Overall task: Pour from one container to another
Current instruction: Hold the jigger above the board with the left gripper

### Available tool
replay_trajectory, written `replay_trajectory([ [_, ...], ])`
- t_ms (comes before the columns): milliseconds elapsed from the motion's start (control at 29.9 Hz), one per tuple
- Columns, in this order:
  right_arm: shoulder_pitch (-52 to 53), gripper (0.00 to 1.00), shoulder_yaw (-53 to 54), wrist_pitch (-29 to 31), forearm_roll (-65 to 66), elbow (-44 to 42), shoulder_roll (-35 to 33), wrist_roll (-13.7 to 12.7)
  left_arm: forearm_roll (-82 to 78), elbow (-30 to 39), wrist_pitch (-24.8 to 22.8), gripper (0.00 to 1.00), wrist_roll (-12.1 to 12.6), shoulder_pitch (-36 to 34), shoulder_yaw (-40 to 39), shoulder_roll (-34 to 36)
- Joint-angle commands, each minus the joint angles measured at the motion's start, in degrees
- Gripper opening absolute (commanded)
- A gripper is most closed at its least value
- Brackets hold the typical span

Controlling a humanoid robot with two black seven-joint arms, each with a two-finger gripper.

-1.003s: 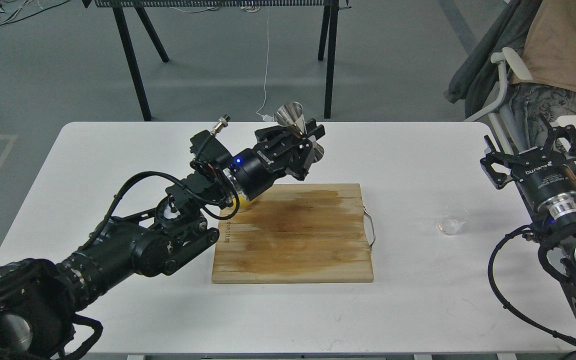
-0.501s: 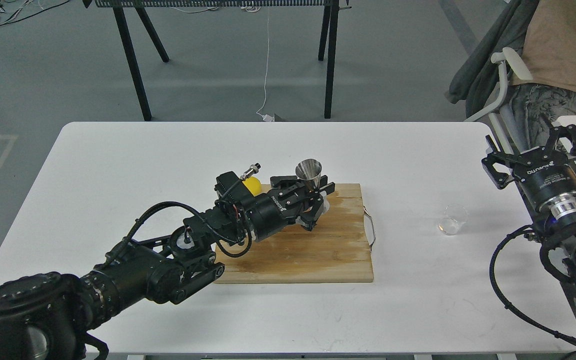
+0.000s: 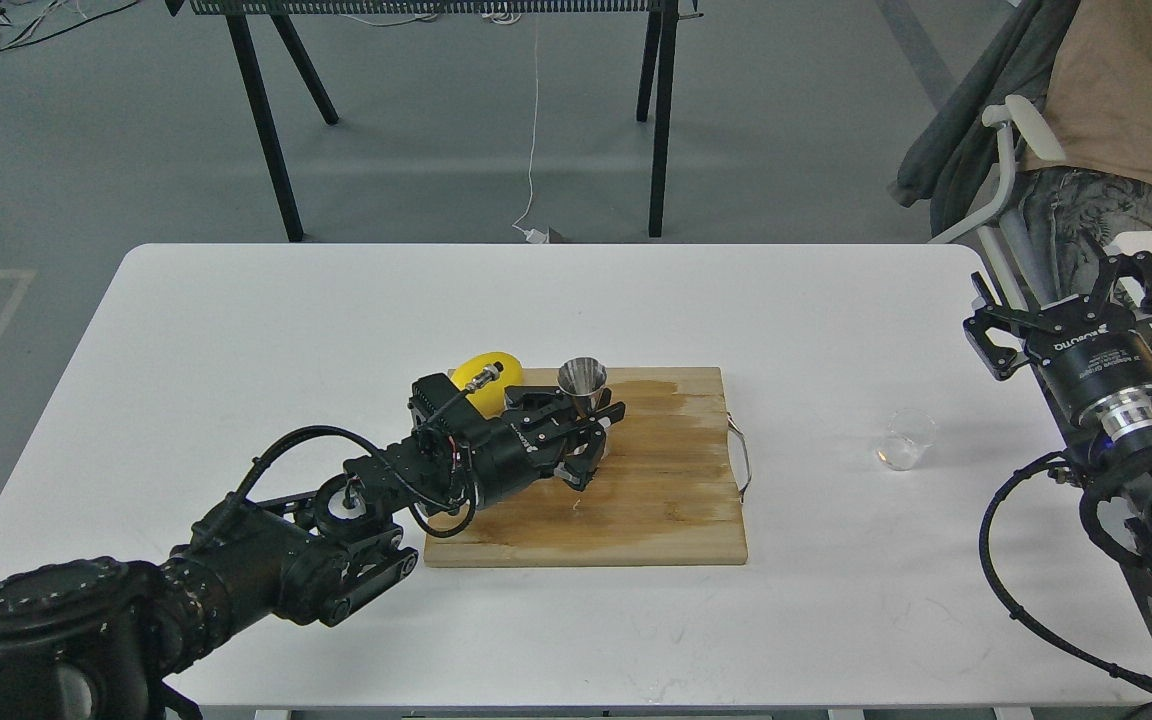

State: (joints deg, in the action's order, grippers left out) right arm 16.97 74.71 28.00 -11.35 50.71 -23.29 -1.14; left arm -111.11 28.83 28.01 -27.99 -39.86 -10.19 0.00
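Broad white rounded-corner surface [image 3: 236, 330] carried everything. Near its middle lay a rectangular bamboo cutting board [image 3: 656, 500] with a thin metal handle loop at its right edge and a damp, darker patch along its upper part.

Left black arm [image 3: 266, 555] reached in low from the lower left. Its left tool [image 3: 591, 432] sat over the board's upper-middle area, fingers clamped on the waist of the shiny stainless-steel hourglass jigger [image 3: 582, 381], which stood upright with its open cone facing up. Compared with a second ago, arm and jigger had dropped: the jigger had then been held high and tilted above the board's far edge, then half a second ago lower and further right, and now it sat lowest, near the middle of the board's width; whether its base touched the wood could not be told.

A yellow lemon [image 3: 481, 375], mostly hidden earlier, showed plainly behind the left wrist at the board's upper-left corner.

Right tool [image 3: 1076, 290] hung at the far right edge, fingers spread apart, holding nothing, unchanged in place. White lettering ran along its body, too small and inverted to read with certainty; similar lettering on the left tool was illegible.

Small clear glass beaker-like cup [image 3: 906, 440] stood upright on the surface, right of the board and well apart from both tools, unmoved.
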Motion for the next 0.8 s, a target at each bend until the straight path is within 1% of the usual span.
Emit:
replay_trajectory([
  [0, -0.01, 0.99, -0.01, 0.0, 0.01, 0.0, 0.09, 0.0, -0.07, -0.01, -0.01, 0.08, -0.01, 0.57, -0.01, 0.0],
  [267, -0.01, 0.99, -0.01, 0.0, 0.01, 0.0, 0.09, 0.0, -0.07, 0.08, -0.01, 0.11, -0.01, 0.83, -0.18, 0.0],
  [368, -0.09, 0.99, -0.09, 0.0, 0.01, -0.09, 0.09, 0.0, 0.01, 0.08, -0.01, 0.17, -0.01, 0.83, -0.18, 0.0],
  [501, -0.1, 0.99, -0.09, 0.0, 0.01, -0.09, 0.26, 0.0, 0.01, 0.17, -0.01, 0.21, -0.01, 0.92, -0.18, 0.0],
  [769, -0.1, 0.99, -0.09, 0.0, 0.01, -0.09, 0.26, 0.0, -0.07, 0.17, -0.01, 0.24, -0.01, 1.36, -0.18, 0.0],
])
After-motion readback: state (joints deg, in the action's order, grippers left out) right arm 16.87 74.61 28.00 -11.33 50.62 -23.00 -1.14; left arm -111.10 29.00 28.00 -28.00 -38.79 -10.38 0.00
